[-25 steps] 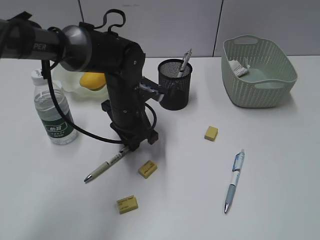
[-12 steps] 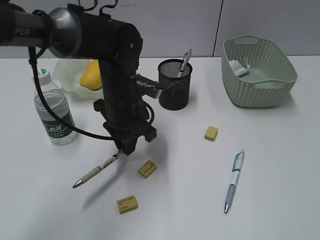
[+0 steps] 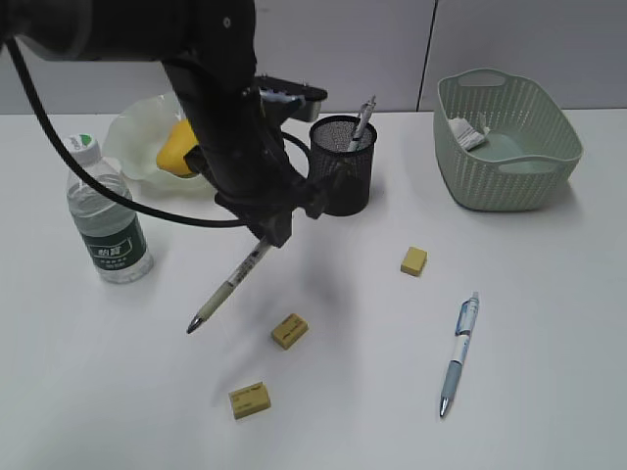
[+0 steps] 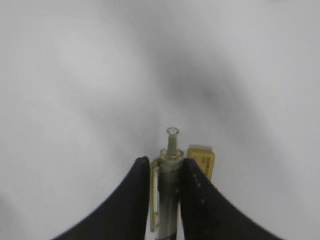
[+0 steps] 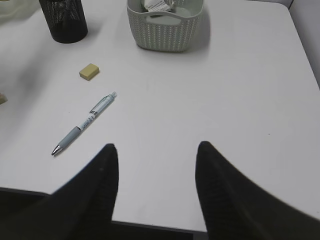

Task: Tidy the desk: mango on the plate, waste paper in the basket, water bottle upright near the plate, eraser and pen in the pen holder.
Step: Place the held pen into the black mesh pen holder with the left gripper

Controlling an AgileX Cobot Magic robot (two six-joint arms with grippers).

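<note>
My left gripper (image 3: 271, 235) is shut on a beige pen (image 3: 230, 286), which hangs tilted above the desk (image 3: 549, 323), tip down to the left. The left wrist view shows the pen (image 4: 170, 167) clamped between the fingers of the left gripper (image 4: 165, 162), with a yellow eraser (image 4: 202, 159) below. The black mesh pen holder (image 3: 343, 166), with a pen standing in it, is just right of the gripper. The mango (image 3: 176, 147) lies on the plate (image 3: 132, 132). The water bottle (image 3: 106, 217) stands upright. Waste paper (image 3: 468, 132) sits in the basket (image 3: 509, 162). My right gripper (image 5: 157, 150) hangs open and empty over the desk's near edge.
Three yellow erasers lie on the desk: one at mid right (image 3: 413, 260), one in the middle (image 3: 289, 331) and one near the front (image 3: 249, 399). A blue-grey pen (image 3: 458, 354) lies at the front right. The right wrist view shows that blue-grey pen (image 5: 85, 124) too.
The left arm has risen and shifted toward the pen holder, lifting the beige pen off the desk. The right gripper is unchanged.
</note>
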